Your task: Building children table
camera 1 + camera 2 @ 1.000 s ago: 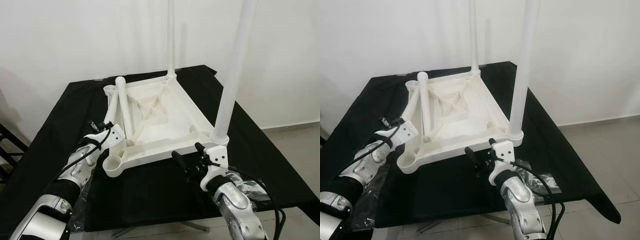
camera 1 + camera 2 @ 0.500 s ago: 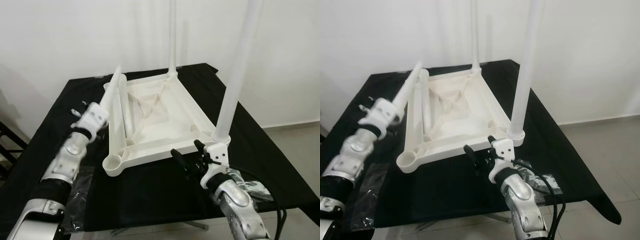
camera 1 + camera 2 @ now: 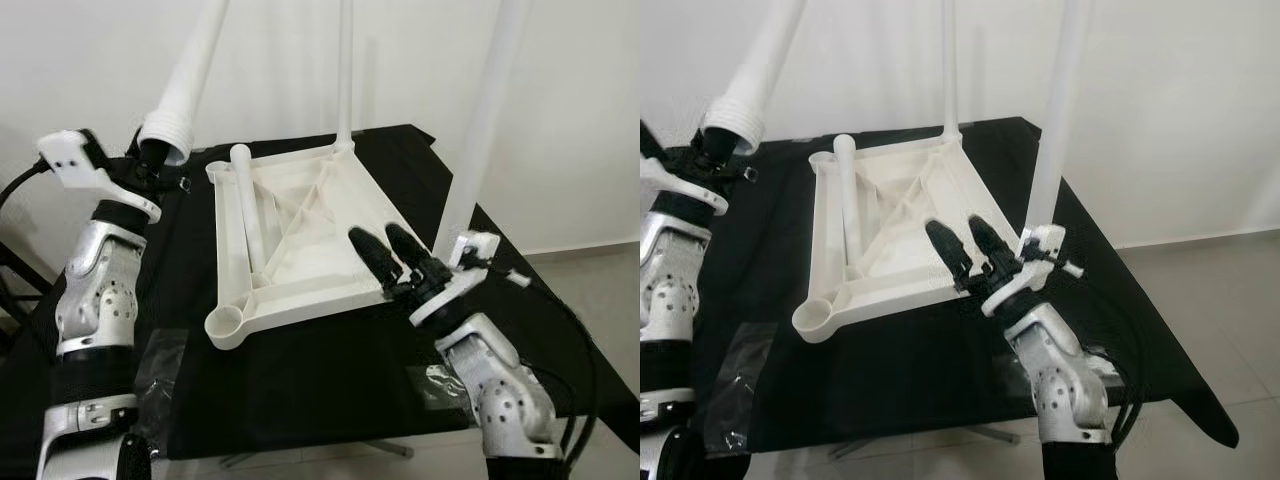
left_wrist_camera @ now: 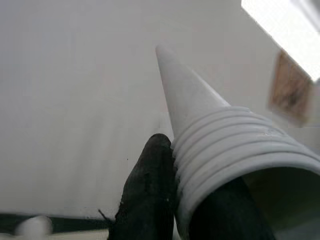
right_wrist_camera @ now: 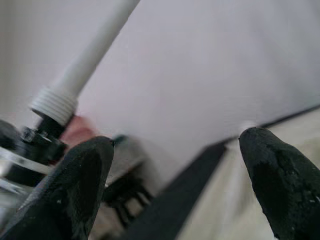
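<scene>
Lying upside down on the black-covered table (image 3: 330, 370), the white children's table top (image 3: 300, 245) has two legs standing upright in its far and right corner sockets, and another leg (image 3: 247, 215) resting loose inside its frame. A further white leg (image 3: 188, 80) is held up in the air by the left gripper (image 3: 150, 168), whose black fingers (image 4: 147, 195) are clamped on its ribbed, threaded end; the leg slants up and away from that gripper, well above the table top's left edge. The right gripper (image 3: 388, 252) hovers over the near right part of the table top, fingers spread apart and holding nothing, with the near upright leg (image 3: 487, 110) just beside it on its right.
</scene>
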`<state>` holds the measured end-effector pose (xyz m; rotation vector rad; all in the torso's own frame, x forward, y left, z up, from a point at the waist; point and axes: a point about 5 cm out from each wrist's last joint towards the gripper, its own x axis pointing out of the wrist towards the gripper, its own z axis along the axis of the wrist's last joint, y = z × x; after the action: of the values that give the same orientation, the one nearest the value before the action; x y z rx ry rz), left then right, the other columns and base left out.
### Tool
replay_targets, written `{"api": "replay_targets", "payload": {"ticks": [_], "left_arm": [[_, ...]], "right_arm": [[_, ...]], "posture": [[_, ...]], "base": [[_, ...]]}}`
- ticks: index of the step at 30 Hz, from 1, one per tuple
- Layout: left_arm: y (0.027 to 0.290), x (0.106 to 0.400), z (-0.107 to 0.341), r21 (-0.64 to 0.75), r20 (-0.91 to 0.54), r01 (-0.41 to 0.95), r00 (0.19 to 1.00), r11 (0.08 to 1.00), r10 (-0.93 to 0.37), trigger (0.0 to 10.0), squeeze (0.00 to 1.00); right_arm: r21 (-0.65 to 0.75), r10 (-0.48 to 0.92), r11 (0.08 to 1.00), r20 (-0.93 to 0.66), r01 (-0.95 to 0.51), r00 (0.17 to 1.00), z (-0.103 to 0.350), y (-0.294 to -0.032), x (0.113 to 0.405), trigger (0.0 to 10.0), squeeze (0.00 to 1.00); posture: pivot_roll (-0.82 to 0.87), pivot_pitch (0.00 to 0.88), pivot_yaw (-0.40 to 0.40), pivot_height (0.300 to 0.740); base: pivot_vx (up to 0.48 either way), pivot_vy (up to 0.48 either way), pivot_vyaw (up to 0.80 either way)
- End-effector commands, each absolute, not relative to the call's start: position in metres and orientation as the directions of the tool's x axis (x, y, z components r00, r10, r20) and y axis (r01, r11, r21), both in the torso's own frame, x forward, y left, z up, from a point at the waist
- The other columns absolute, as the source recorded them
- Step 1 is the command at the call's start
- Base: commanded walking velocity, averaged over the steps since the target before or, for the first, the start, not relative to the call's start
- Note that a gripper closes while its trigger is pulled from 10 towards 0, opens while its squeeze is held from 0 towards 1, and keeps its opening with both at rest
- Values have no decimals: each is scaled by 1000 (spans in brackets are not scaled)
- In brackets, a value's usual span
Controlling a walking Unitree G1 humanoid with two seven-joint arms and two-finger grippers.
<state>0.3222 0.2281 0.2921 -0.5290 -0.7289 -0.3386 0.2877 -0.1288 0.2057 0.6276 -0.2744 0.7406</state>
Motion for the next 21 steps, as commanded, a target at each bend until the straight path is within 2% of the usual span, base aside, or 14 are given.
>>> {"api": "replay_targets", "payload": {"ticks": [1,2,3,4,5,6,7,8,10,14,18,19,21], "left_arm": [[231,309,293,-371,763,594,633,714,-131,157,0],[230,303,292,-372,788,656,597,657,-151,157,0],[230,303,292,-372,788,656,597,657,-151,157,0],[227,297,290,-363,809,720,559,591,-183,784,0],[225,293,288,-356,821,755,535,550,-202,784,0],[221,285,276,-335,822,818,496,467,-278,8824,0],[221,285,276,-335,822,818,496,467,-278,8824,0],[218,279,268,-324,826,861,460,393,-327,10000,0],[209,266,254,-293,822,919,382,262,-422,10000,0],[198,249,240,-237,815,963,267,125,-515,10000,0],[192,243,235,-230,810,971,229,67,-540,10000,0],[189,238,233,-232,819,973,201,9,-537,10000,0],[188,237,232,-235,820,972,196,-5,-538,10000,0]], "right_arm": [[440,572,478,501,-760,649,217,-124,282,10000,0],[437,581,445,523,-781,624,222,-123,279,10000,0],[437,581,445,523,-781,624,222,-123,279,10000,0],[436,583,420,542,-796,605,227,-122,278,10000,0],[436,583,407,552,-803,596,229,-122,277,10000,0],[431,593,357,581,-829,558,234,-119,274,10000,0],[431,593,357,581,-829,558,234,-119,274,10000,0],[430,600,314,601,-846,528,238,-117,271,10000,0],[411,628,244,623,-878,466,243,-113,263,10000,0],[400,649,206,627,-893,431,244,-110,259,10000,0],[387,663,179,632,-905,401,245,-109,256,10000,0],[368,688,137,633,-920,356,248,-108,250,10000,0],[360,696,121,634,-925,338,248,-107,248,10000,0]], "posture": [[-49,0,17,740],[-49,0,17,740],[-49,0,17,740],[-46,0,12,740],[-46,0,12,740],[-47,0,13,740],[-47,0,13,740],[-47,0,13,740],[-49,0,17,740],[-51,0,19,740],[-52,0,18,740],[-54,0,18,740],[-55,0,20,740]], "base": [[0,0,0],[0,0,0],[0,0,0],[0,0,0],[0,0,0],[0,0,0],[0,0,0],[0,0,0],[0,0,0],[0,0,0],[0,0,0],[0,0,0],[0,0,0]]}}
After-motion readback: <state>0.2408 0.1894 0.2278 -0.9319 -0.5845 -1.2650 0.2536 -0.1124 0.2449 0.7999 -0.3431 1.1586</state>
